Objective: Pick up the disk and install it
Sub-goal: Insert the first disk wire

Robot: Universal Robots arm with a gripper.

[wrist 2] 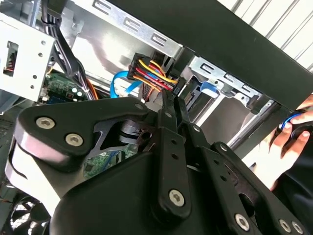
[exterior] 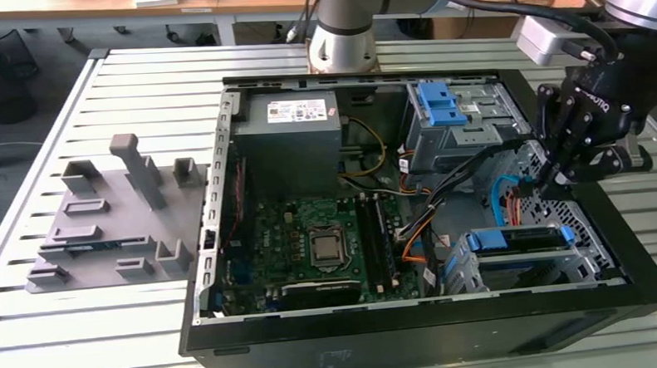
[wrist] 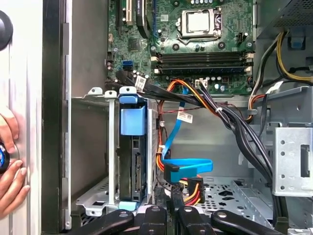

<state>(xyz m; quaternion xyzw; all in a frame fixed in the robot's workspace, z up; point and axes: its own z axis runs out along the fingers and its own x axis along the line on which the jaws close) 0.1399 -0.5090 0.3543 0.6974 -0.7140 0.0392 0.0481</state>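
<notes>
the gripper (exterior: 558,176) hangs low inside the open computer case (exterior: 424,329), at the exterior view's right, and in the second wrist view its fingers (wrist 2: 172,128) stand pressed together with their tips at the power connector (wrist 2: 157,74), the plug with the red, yellow and black wires; whether they pinch that plug or only touch it cannot be told. in the first wrist view the same connector (wrist: 191,188) sits just past the fingertips, beside the blue data cable (wrist: 188,167). the disk (wrist: 133,161) already stands seated in its drive cage (wrist: 93,196), blue carrier rail (wrist: 132,121) at the top, just beside those cables. the risks, as a judgement: the plug could go in crooked and bend its contacts, slip from narrow fingertips, or the fingers could snag the blue data cable or the black cable bundle (wrist: 230,122) crossing close by. a person's hands are just outside the case edge near the cage, close enough to the arm's reach to be struck by a sideways move.
</notes>
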